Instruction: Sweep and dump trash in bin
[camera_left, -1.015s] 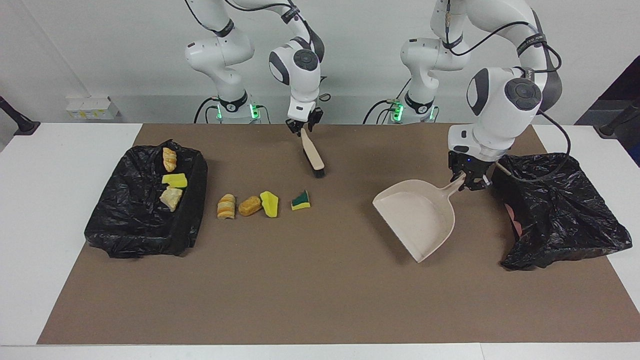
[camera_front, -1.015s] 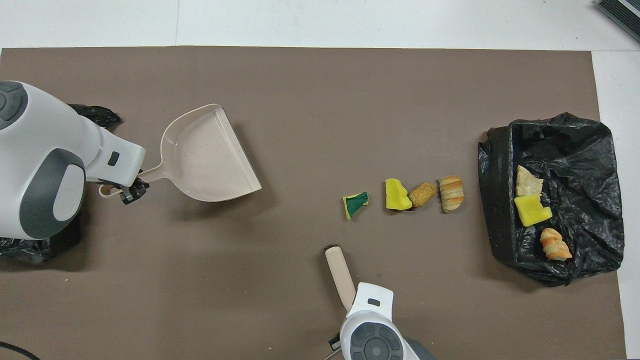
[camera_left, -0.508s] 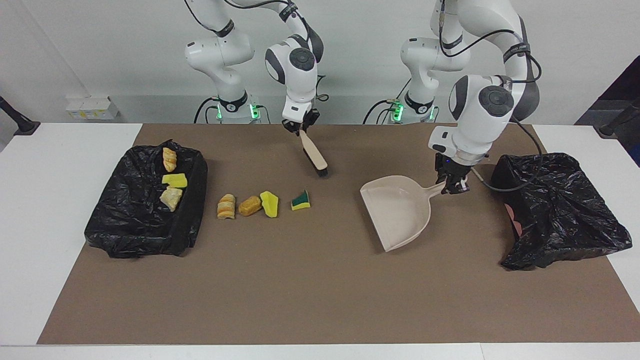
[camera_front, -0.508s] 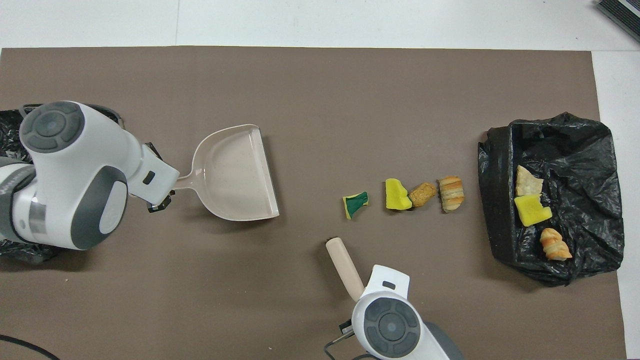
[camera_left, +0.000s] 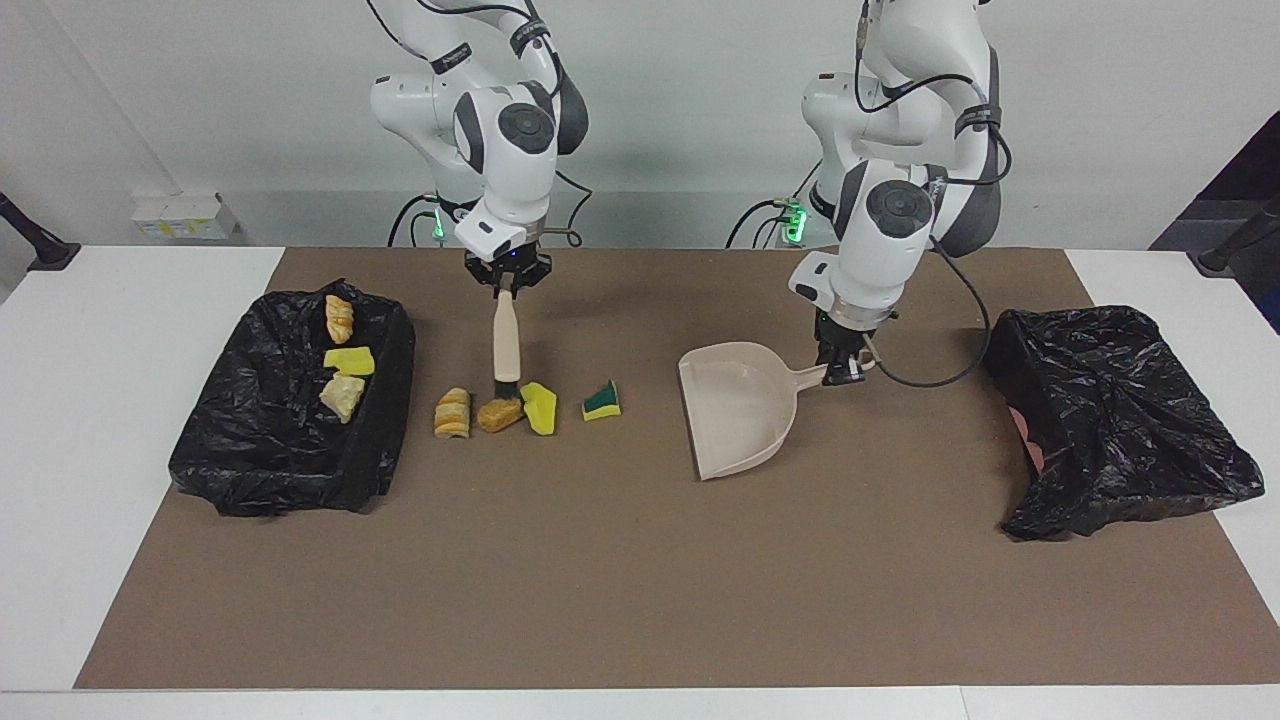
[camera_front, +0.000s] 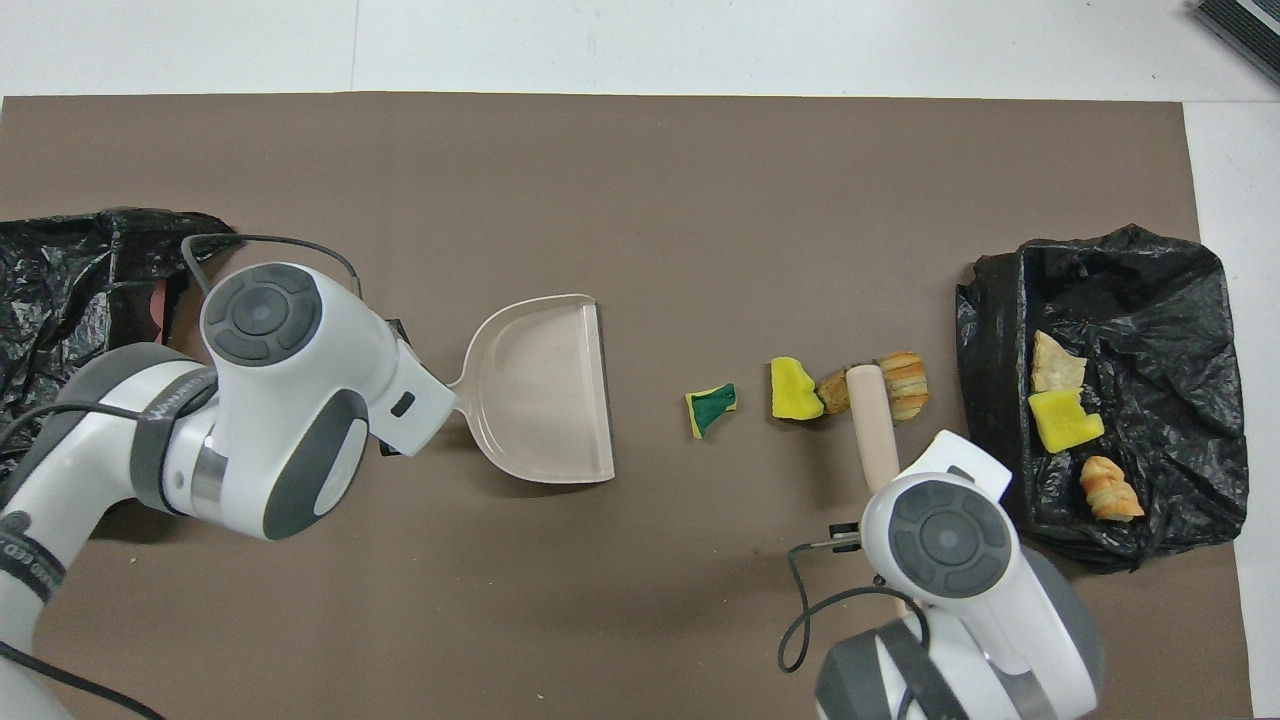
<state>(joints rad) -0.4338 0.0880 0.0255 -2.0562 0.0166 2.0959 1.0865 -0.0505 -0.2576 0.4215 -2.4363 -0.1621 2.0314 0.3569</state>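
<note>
Since a second ago, the brush (camera_left: 506, 345), clamped in the right gripper (camera_left: 507, 283), has been swung onto the trash (camera_left: 500, 412); the dustpan (camera_left: 738, 420), clamped in the left gripper (camera_left: 843, 372), lies at the scraps' 3 o'clock in the facing view.

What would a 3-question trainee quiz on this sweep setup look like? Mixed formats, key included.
1. True or false: the dustpan rests inside a black bag.
2. How many scraps lie on the brown mat, outside the bags?
3. The right gripper holds: A) dustpan B) brush C) nothing.

Key:
1. False; the left gripper grips its handle, over the mat.
2. Four; three more sit on the black bag at the right arm's end.
3. B
</note>
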